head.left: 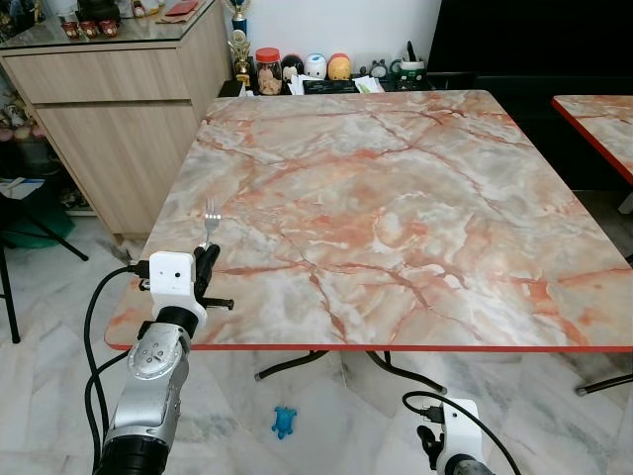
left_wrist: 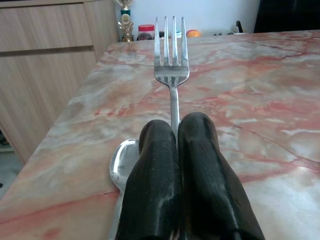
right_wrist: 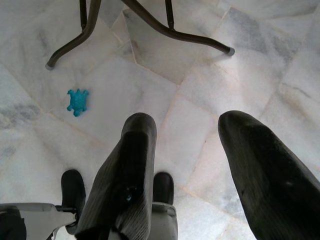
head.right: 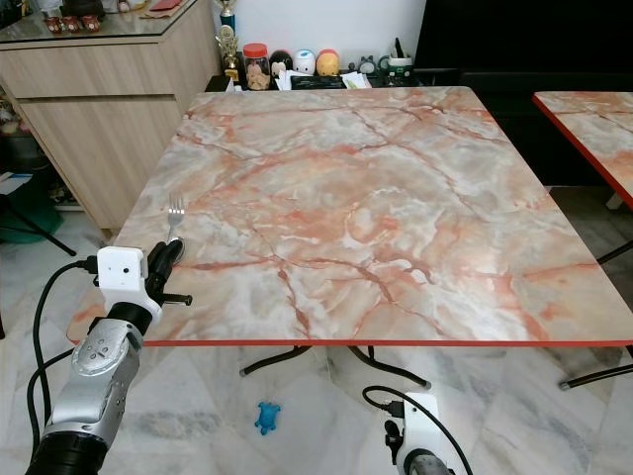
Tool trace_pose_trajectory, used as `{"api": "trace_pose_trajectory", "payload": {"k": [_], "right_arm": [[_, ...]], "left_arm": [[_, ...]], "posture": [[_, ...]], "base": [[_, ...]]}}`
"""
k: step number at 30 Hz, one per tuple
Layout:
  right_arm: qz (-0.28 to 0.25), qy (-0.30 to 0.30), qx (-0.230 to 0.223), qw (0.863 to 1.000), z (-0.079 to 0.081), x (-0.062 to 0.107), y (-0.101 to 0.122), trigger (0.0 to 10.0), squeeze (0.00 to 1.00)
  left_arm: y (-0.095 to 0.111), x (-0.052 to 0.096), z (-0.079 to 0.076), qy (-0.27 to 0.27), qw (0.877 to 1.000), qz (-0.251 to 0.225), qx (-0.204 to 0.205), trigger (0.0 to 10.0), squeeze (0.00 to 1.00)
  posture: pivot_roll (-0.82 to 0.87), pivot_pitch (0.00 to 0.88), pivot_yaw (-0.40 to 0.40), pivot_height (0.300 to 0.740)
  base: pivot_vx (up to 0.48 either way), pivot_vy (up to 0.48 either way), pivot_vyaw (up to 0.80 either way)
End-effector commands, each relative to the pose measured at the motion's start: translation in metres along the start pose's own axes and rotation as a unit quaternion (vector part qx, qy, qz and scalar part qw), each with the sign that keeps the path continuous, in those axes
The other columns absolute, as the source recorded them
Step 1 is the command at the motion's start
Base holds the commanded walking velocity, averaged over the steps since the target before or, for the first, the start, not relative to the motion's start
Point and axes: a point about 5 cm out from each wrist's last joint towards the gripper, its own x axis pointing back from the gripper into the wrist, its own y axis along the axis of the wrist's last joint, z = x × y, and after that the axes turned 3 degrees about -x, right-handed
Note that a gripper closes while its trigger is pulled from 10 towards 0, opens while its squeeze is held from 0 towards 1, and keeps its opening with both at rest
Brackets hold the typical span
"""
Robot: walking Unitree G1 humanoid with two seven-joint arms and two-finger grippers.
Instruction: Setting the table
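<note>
The left hand (head.left: 205, 259) hovers at the near left corner of the marble-patterned desk (head.left: 396, 198), its two black fingers (left_wrist: 155, 170) pressed together on the handle of a fork (left_wrist: 171, 65). The fork points away from the robot across the desk, tines up and forward, above the desk surface near its left edge. A spoon (left_wrist: 122, 160) shows just beside the fingers, its bowl close to the desk; whether it is also gripped cannot be told. The right hand (right_wrist: 195, 165) hangs low below the desk's near edge, fingers apart, over the marble floor (right_wrist: 150, 90). A small blue turtle toy (head.left: 284, 423) lies on the floor under the desk's near edge, beside the desk's dark legs (right_wrist: 150, 25).
</note>
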Motion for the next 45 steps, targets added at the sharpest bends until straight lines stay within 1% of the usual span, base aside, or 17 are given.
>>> {"api": "trace_pose_trajectory", "payload": {"k": [1,9,28,45], "right_arm": [[0.005,-0.002,-0.004,1.0,-0.0006,-0.0004,0.0004,10.0,0.0],[0.008,-0.025,-0.024,0.999,-0.0029,0.0,-0.0017,10.0,0.0],[0.003,-0.023,-0.032,0.999,-0.0031,0.0003,-0.0016,10.0,0.0],[-0.003,-0.019,-0.029,0.999,-0.0034,0.0004,-0.0003,10.0,0.0]], "left_arm": [[0.0003,-0.0032,-0.0022,-0.004,1.0,0.005,-0.004,10.0,0.0],[0.0007,-0.0023,-0.002,-0.005,1.0,0.003,-0.008,10.0,0.0],[0.0016,-0.0029,-0.0024,-0.003,1.0,0.001,-0.007,10.0,0.0],[0.0002,-0.0033,-0.0089,-0.005,1.0,0.003,-0.007,10.0,0.0]], "posture": [[0.11,0.0,0.012,0.74],[0.11,0.0,0.01,0.74],[0.11,0.0,0.008,0.74],[0.1,0.0,0.005,0.74]], "base": [[0.0,-0.409,0.0],[0.0,-0.408,0.0],[0.0,-0.409,0.0],[0.0,-0.41,0.0]]}}
